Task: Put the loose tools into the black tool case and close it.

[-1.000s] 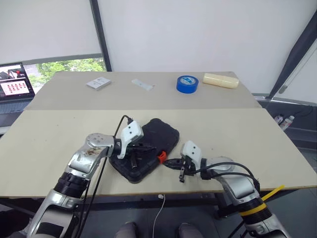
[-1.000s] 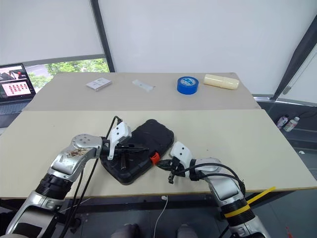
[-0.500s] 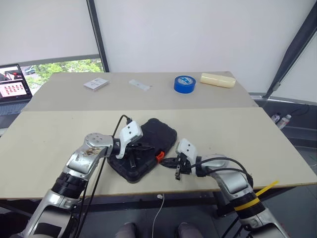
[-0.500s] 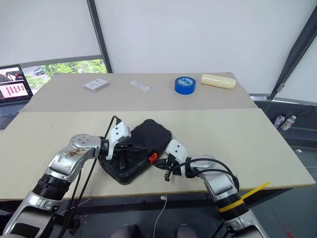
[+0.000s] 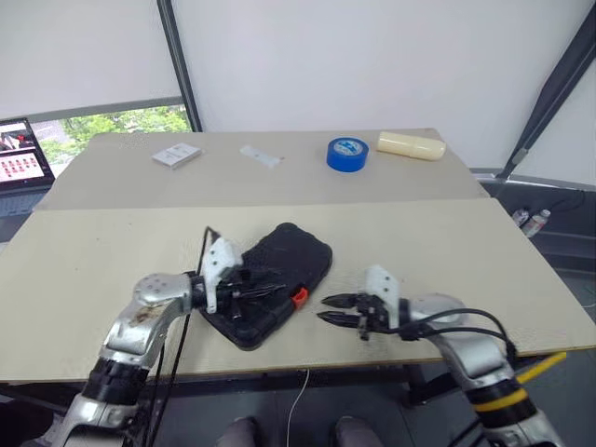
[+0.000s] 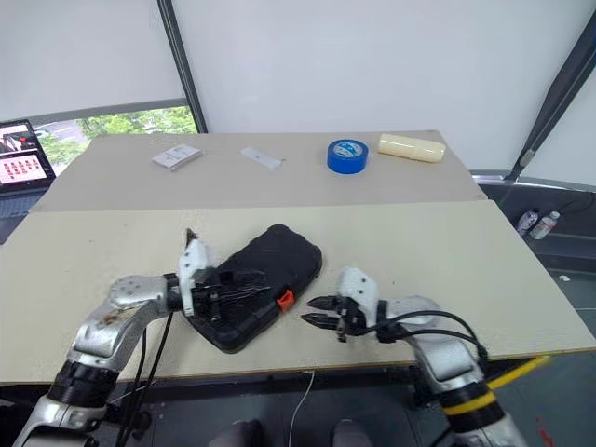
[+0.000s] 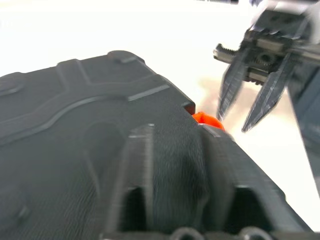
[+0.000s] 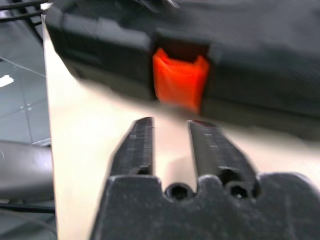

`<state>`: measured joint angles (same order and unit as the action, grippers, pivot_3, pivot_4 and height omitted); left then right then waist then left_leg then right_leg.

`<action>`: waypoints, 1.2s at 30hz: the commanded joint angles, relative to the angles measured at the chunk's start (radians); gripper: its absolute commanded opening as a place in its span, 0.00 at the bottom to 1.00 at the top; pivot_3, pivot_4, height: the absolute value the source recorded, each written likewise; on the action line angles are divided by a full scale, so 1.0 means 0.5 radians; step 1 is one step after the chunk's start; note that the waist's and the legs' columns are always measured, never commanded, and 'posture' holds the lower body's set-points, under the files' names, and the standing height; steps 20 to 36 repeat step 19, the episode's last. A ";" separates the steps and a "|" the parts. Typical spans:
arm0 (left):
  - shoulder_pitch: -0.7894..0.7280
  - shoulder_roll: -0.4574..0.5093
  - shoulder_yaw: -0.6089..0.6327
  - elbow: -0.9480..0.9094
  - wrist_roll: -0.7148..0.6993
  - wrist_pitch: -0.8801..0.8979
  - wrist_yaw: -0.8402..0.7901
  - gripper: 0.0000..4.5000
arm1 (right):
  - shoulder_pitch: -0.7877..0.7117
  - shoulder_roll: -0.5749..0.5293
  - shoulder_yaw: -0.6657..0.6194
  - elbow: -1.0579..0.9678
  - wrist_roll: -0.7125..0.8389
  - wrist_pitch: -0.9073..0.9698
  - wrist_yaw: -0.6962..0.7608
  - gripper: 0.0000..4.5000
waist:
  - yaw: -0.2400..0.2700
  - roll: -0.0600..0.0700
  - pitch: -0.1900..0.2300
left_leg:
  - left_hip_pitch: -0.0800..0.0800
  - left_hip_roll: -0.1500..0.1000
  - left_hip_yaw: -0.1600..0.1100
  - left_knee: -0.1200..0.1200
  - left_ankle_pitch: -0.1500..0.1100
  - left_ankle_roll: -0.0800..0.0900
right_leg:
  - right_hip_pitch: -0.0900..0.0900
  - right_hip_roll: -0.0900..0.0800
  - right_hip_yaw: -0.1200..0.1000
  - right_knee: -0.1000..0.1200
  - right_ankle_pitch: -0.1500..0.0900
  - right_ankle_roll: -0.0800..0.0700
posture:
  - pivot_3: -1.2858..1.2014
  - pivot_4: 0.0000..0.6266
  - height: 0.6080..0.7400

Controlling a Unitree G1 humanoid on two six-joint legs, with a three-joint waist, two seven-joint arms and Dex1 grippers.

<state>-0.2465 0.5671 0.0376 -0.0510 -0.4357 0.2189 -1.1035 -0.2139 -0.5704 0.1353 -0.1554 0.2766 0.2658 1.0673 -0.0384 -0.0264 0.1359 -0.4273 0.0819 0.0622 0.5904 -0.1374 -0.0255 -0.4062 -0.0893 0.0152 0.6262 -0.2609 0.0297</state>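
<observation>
Both grippers I see parted and holding nothing: the left gripper [image 5: 265, 291] over the shut black tool case [image 5: 289, 261], the right gripper [image 5: 328, 309] just beside its orange latch [image 5: 299, 297]. My case lies near the front edge of the table [image 5: 447, 251].

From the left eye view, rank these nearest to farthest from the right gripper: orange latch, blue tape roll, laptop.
Measured from the right gripper:
1. Orange latch on the tool case, just off the open fingers on their left.
2. Blue tape roll, far side of the table, roughly straight ahead.
3. Laptop, far left edge.
</observation>
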 commanded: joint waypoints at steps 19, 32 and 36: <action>0.918 0.378 0.802 0.235 0.207 -0.555 0.249 1.00 | 0.101 -0.350 -0.602 0.667 0.067 -1.141 0.220 0.99 | 0.091 -0.029 0.045 | -0.016 0.000 0.008 0.006 -0.021 -0.026 | -0.023 -0.006 -0.002 -0.001 -0.010 -0.008 | 0.52 0.24 1.00; 0.918 0.378 0.802 0.235 0.207 -0.555 0.249 1.00 | 0.101 -0.350 -0.602 0.667 0.067 -1.141 0.220 0.99 | 0.091 -0.029 0.045 | -0.016 0.000 0.008 0.006 -0.021 -0.026 | -0.023 -0.006 -0.002 -0.001 -0.010 -0.008 | 0.52 0.24 1.00; 0.918 0.378 0.802 0.235 0.207 -0.555 0.249 1.00 | 0.101 -0.350 -0.602 0.667 0.067 -1.141 0.220 0.99 | 0.091 -0.029 0.045 | -0.016 0.000 0.008 0.006 -0.021 -0.026 | -0.023 -0.006 -0.002 -0.001 -0.010 -0.008 | 0.52 0.24 1.00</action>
